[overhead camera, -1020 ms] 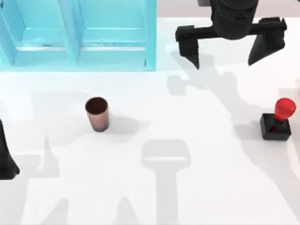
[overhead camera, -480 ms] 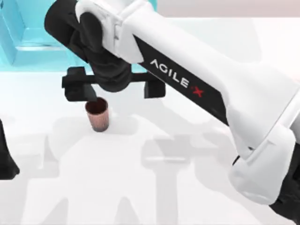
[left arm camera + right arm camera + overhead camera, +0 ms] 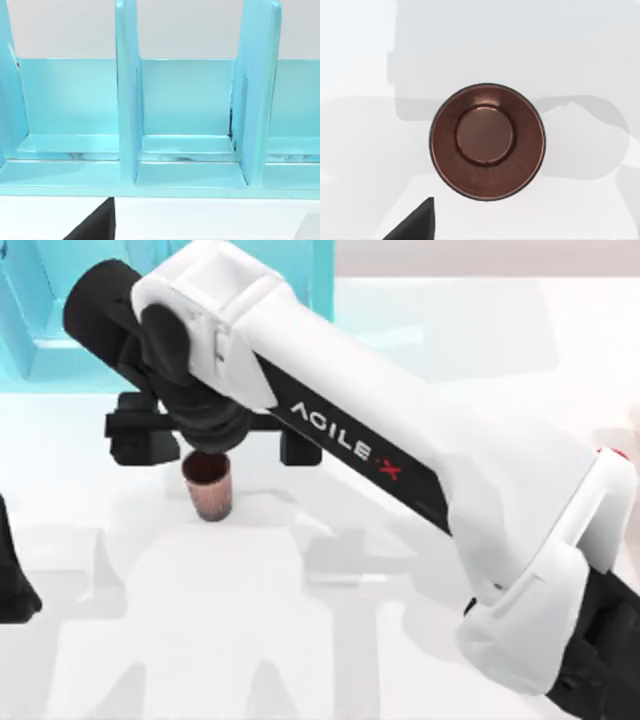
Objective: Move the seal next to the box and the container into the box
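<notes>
The container (image 3: 207, 495), a small copper-brown cup, stands upright on the white table left of centre. My right gripper (image 3: 212, 447) hangs right above it, open, with one black finger (image 3: 140, 440) to the cup's left and the other to its right, both wide of it. The right wrist view looks straight down into the container (image 3: 487, 142). The light-blue box (image 3: 40, 330) with upright dividers sits at the back left, just behind the cup; the left wrist view faces the box (image 3: 180, 165). The seal (image 3: 617, 453) is nearly all hidden behind my right arm; only a red sliver peeks out at the right.
My left gripper (image 3: 12, 580) is parked at the table's left edge. The right arm's white body (image 3: 420, 470) stretches diagonally from the front right corner across the middle of the table.
My right arm has swung from the back right across to the left and now sits over the container, covering the seal. The container has not moved.
</notes>
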